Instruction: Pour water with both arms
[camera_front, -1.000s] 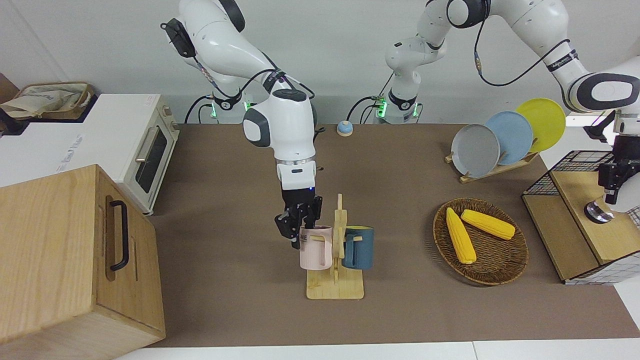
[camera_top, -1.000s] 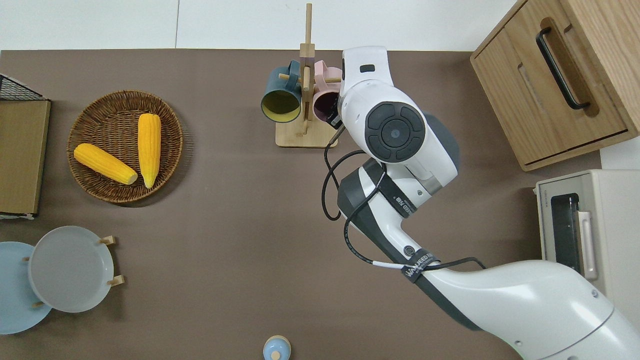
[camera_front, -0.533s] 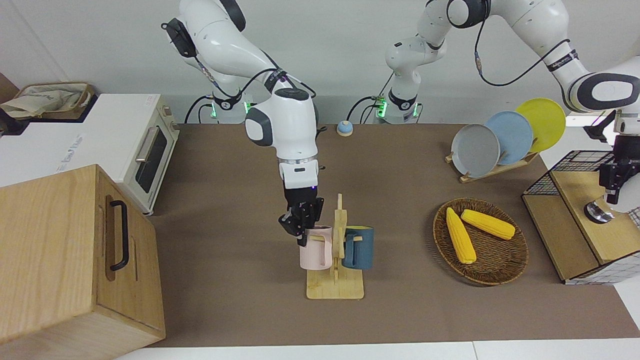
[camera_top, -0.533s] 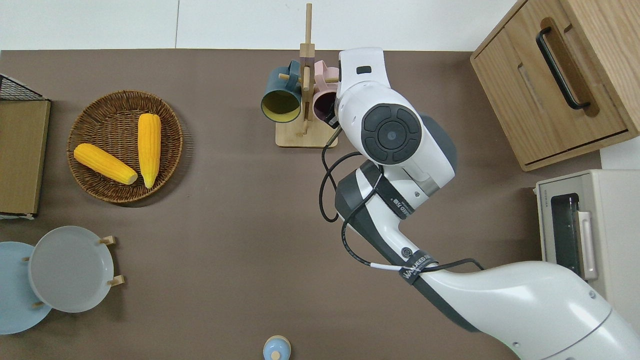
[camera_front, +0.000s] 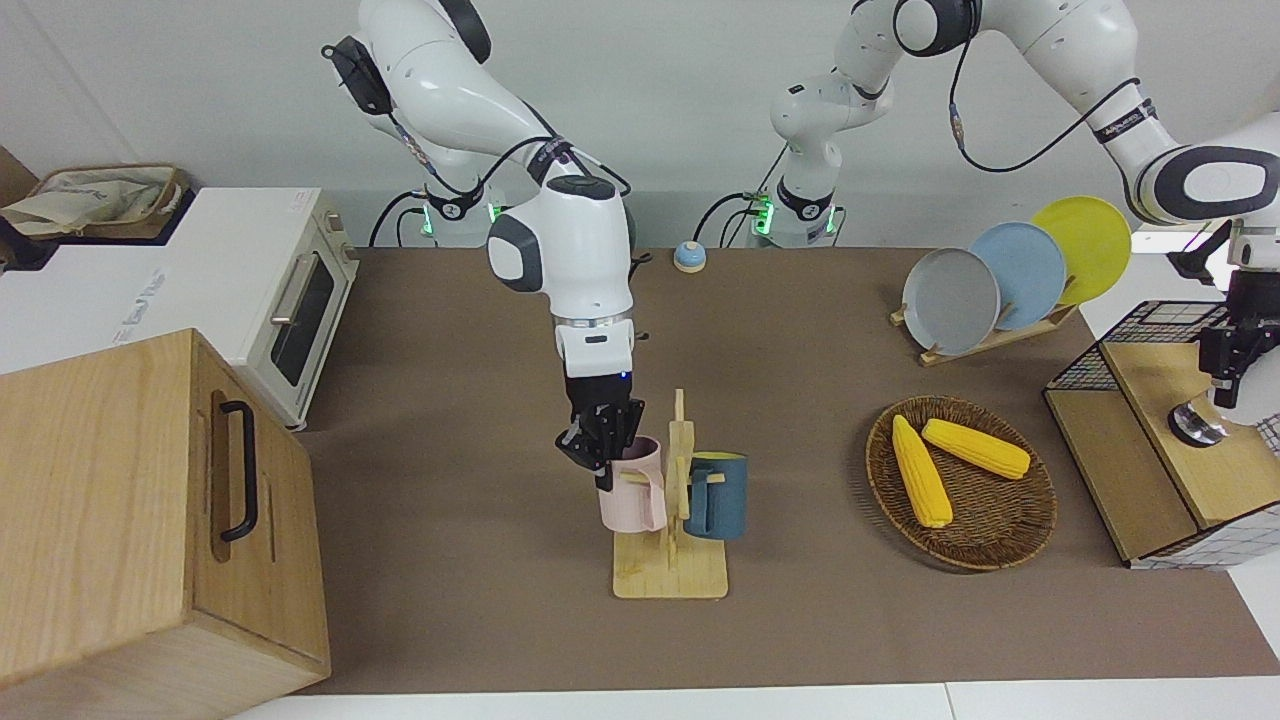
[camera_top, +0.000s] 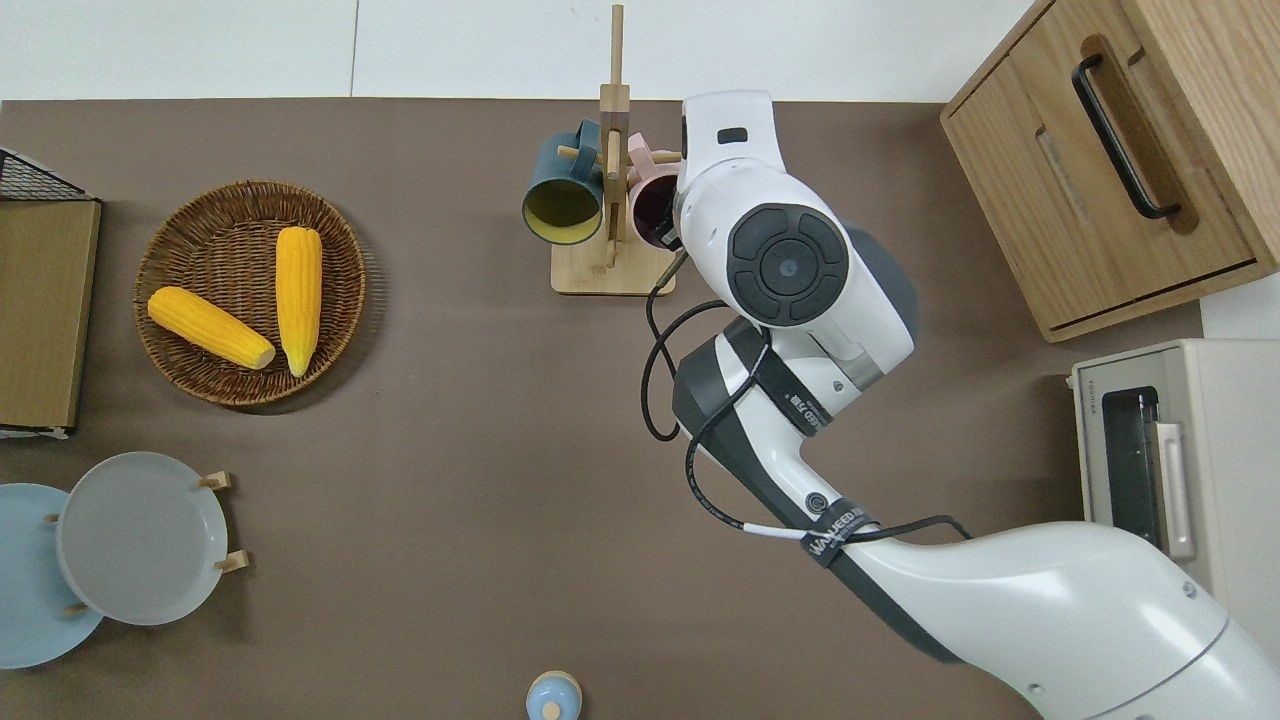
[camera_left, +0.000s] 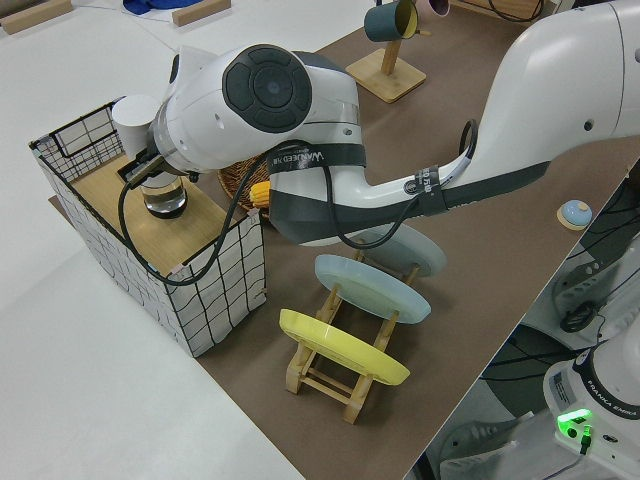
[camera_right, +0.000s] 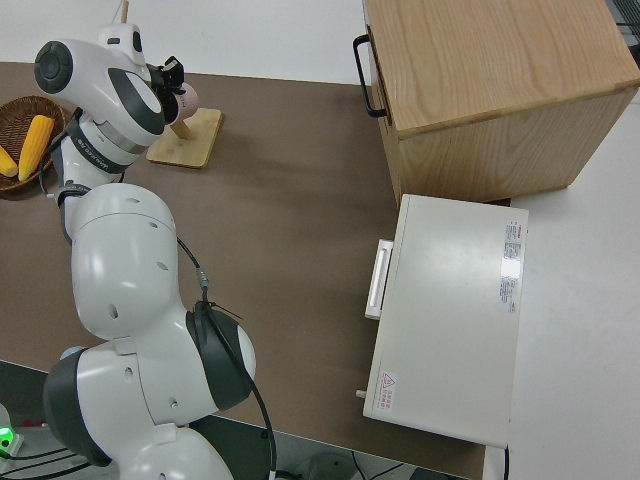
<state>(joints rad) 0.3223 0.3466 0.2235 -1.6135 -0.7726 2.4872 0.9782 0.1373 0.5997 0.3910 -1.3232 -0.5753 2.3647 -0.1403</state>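
Wooden and heavy-looking, one cabinet (camera_front: 150, 510) sits at the right arm's end of the table, one toaster oven (camera_front: 300, 305) beside it and nearer to the robots. Next comes the mug stand (camera_front: 672, 570), where the right gripper (camera_front: 602, 445) pinches the rim of the pink mug (camera_front: 632, 492), one finger inside the mouth and one outside. The mug looks tilted on its peg, so the step in hand seems to be unhooking it. To do that well, the handle should slide out along the peg rather than straight up (a sideways tug could tip the light stand or knock the blue mug (camera_front: 716, 495) hanging on its opposite face). Toward the left arm's end, the left gripper (camera_front: 1222, 385) is at a glass container (camera_front: 1195, 425) on the wooden shelf of a wire rack (camera_front: 1165, 320); I cannot tell how its jaws stand. By count: two mugs, two corn cobs (camera_front: 920, 470) in one basket (camera_front: 1010, 540), three plates (camera_front: 1015, 272) on one plate rack, and one small bell (camera_front: 688, 257) near the robots.
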